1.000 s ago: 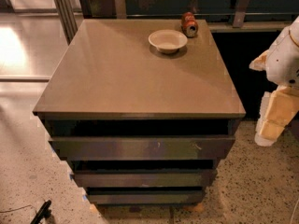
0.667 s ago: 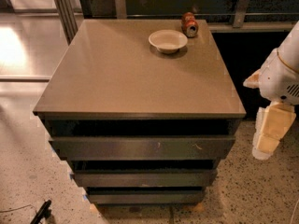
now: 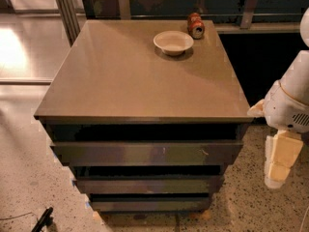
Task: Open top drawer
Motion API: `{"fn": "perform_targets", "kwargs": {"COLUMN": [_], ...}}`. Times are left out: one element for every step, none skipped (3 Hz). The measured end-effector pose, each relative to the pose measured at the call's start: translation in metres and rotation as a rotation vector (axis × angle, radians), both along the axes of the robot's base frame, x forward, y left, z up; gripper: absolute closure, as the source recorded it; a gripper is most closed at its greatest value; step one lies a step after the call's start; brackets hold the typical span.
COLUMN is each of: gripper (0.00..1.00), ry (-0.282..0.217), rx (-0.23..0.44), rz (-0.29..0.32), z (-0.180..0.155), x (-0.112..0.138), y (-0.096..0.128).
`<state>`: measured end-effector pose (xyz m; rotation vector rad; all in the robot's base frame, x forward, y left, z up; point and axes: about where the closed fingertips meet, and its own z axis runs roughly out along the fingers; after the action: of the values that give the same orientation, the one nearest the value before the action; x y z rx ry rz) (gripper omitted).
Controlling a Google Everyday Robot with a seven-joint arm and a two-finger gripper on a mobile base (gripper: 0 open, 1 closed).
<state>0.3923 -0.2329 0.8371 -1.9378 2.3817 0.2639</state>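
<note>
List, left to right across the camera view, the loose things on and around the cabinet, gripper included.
Black object on the floor → bowl → can → gripper, which hangs to the right of the top drawer, apart from its front.

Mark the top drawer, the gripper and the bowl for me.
top drawer (image 3: 145,153): camera view, centre of front panel.
gripper (image 3: 276,178): camera view, lower tip, right of the top drawer.
bowl (image 3: 173,42): camera view, inside centre.
</note>
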Motion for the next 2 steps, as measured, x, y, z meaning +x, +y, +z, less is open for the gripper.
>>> {"fn": "perform_targets", "kwargs": {"gripper": [0.0,0.0], "ry": [0.035,0.038], "rx": [0.009,0.01], "rz": [0.02,0.024], "z": [-0.0115,-0.0127], "x": [-0.011,-0.0121], "y": [-0.005,-0.0054]}}
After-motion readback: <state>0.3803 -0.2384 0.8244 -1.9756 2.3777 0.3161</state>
